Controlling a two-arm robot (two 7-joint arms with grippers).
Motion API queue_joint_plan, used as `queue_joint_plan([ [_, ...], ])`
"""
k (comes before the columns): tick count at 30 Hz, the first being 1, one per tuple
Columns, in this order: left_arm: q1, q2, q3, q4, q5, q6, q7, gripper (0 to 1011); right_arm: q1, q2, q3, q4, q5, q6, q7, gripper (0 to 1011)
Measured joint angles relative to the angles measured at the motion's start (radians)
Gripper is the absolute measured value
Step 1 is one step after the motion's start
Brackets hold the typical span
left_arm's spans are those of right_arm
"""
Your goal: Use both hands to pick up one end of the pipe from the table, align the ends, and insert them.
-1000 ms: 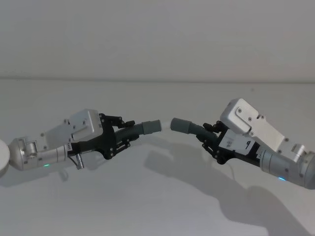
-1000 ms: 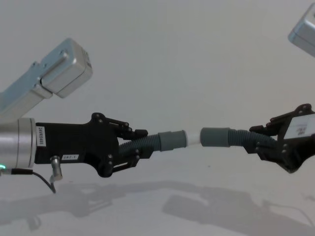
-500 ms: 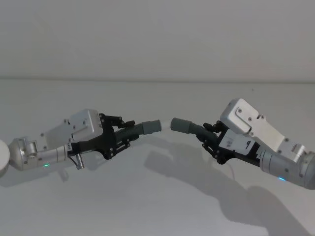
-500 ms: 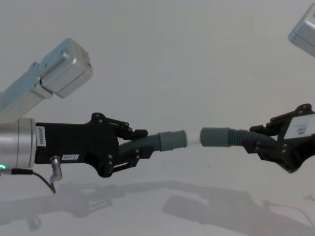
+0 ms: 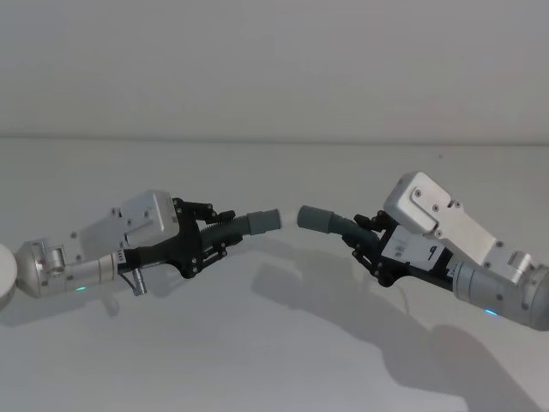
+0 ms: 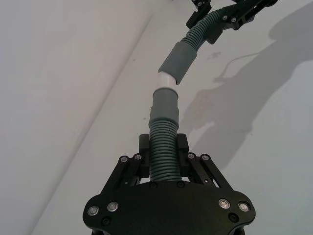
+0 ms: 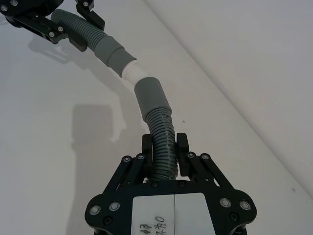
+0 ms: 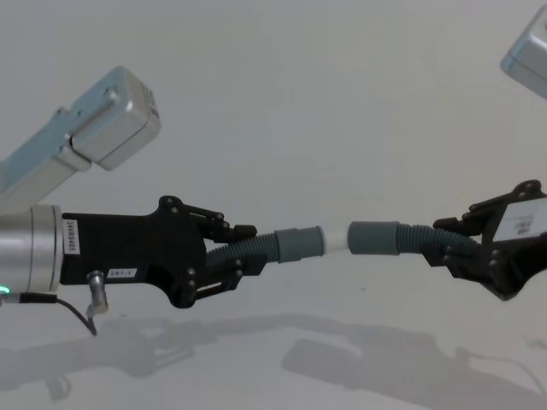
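Both grippers hold the pipe above the table [image 5: 274, 352]. My left gripper [image 5: 225, 230] [image 8: 244, 249] [image 6: 164, 142] is shut on the ribbed part of the left piece [image 5: 236, 227]. That piece's grey cuff [image 8: 299, 245] ends in a white spigot [image 8: 337, 243]. My right gripper [image 5: 360, 236] [image 8: 446, 246] [image 7: 165, 142] is shut on the ribbed part of the right piece [image 5: 343, 227]. Its plain grey cuff [image 8: 376, 237] faces the spigot. The white tip [image 6: 165, 80] sits at the socket's mouth [image 6: 178, 61], the two cuffs at a slight angle. How far in it goes is hidden.
The white table runs back to a pale wall, and the arms' shadows [image 5: 326, 300] fall on it below the pipe. A round white object [image 5: 5, 275] shows at the left edge beside my left arm.
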Motion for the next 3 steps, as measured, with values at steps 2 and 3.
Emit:
queue_joint_plan([
  [2,0.0,0.0,0.0,0.0,0.0,0.0,0.0,310,0.0,0.0,0.0,0.0,0.0,0.0,0.0,282],
  [3,0.0,0.0,0.0,0.0,0.0,0.0,0.0,310,0.0,0.0,0.0,0.0,0.0,0.0,0.0,282],
])
